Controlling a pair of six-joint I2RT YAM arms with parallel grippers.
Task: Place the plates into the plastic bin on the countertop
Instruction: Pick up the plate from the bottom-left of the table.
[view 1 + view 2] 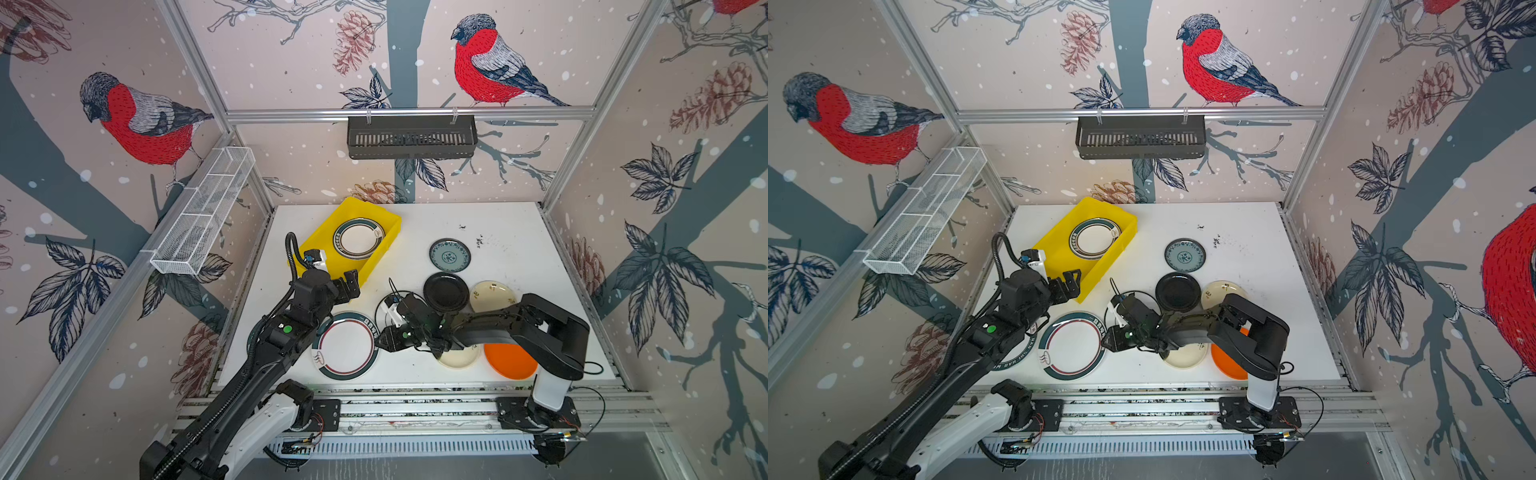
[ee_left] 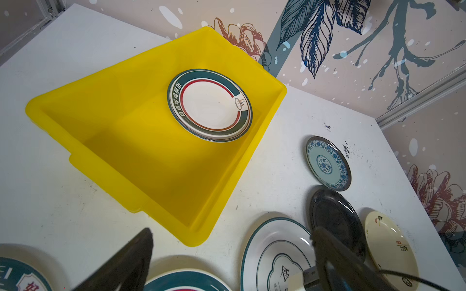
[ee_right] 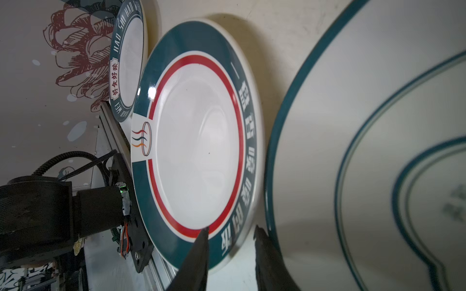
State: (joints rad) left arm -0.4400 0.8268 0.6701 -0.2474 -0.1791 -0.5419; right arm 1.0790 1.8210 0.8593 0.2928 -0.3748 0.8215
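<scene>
Rim of green-rimmed plate [image 3: 196, 141] between right claw [image 3: 231, 228] tips, jaws part-spread, not yet clamped; left claw [image 1: 351, 286] wide apart, empty.

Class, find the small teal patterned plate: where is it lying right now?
In both top views the teal patterned plate lies flat on the white countertop, to the right of the yellow bin and just beyond the black plate.

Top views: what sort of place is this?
Probably a lab test cell, not a kitchen: an aluminium frame walled with bird wallpaper, a white countertop, and a left arm and right arm on a front rail.
</scene>
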